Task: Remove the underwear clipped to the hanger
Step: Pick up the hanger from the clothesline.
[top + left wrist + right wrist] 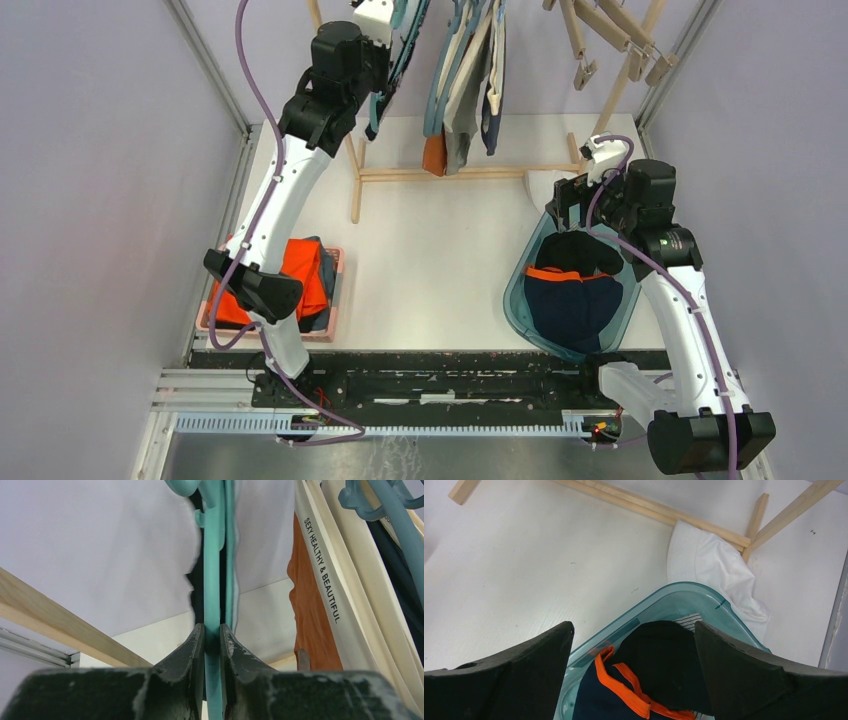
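The wooden rack (450, 172) looks light, so a hard pull could drag or tip it. The underwear (470, 90) hangs clipped on that rack; other pieces lie in the bin (515, 290) right of the rack's foot. Your left gripper (212, 636) is pinched nearly shut on the teal hanger (214, 580), not on cloth, so tugging may only swing the hanger. Your right gripper (633, 627) hangs wide open and empty over the bin.

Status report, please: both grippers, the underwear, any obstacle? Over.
Left gripper shut on teal hanger. Right gripper open above bin. Underwear hanging, some in bin. No obstacle seen.
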Available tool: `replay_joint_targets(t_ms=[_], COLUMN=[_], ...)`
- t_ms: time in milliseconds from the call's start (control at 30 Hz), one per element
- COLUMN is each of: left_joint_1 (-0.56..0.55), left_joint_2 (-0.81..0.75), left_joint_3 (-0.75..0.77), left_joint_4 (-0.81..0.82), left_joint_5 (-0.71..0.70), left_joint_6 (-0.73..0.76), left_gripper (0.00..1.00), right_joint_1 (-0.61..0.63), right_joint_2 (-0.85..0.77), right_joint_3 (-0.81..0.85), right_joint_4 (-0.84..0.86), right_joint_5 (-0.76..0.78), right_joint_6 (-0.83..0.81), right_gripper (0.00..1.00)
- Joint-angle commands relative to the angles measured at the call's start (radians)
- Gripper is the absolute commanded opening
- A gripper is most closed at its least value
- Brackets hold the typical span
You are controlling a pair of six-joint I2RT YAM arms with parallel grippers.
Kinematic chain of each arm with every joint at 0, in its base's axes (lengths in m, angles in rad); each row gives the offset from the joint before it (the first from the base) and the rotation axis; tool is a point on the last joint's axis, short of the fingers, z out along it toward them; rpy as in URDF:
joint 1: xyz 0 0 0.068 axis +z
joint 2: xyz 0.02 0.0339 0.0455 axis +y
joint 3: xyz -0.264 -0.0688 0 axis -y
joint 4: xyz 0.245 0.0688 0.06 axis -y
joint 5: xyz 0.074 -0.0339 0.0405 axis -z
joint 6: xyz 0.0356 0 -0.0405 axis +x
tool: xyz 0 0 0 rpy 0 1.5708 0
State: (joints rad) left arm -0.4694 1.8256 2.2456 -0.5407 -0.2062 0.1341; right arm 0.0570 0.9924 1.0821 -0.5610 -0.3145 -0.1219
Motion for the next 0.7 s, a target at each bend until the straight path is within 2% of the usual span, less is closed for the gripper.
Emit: replay_joint_targets(t_ms=[0, 133, 367, 467, 667], left_joint_1=[-0.003, 0.0, 0.0, 0.001, 0.006], left_joint_2=[-0.011, -0.011, 0.002, 0.007, 0.006], left_joint_3=[0.039, 0.037, 0.036, 0.039, 0.039], left_joint_4=[0.011, 0.027, 0.056, 0.057, 0.056], left_joint_5=[-0.003, 0.005, 0.013, 0.019, 0.025], left_joint_6=[-0.042, -0.039, -0.024, -0.021, -0.027], left_gripper=[0.18, 0.16, 0.32, 0.34, 0.18], right_joint_1=[0.004, 0.004, 0.004, 0.005, 0.007], right_joint_2=[-0.004, -0.004, -0.005, -0.005, -0.005], right_joint_3=[0.024, 0.022, 0.022, 0.022, 0.024], right_joint_4=[0.021, 0.02, 0.021, 0.02, 0.017], right_joint_5=[-0.008, -0.008, -0.008, -0.009, -0.012], right_joint_6=[-0.012, -0.012, -0.012, -0.012, -0.013], right_gripper=[1.0, 1.0, 1.0, 1.0, 1.0])
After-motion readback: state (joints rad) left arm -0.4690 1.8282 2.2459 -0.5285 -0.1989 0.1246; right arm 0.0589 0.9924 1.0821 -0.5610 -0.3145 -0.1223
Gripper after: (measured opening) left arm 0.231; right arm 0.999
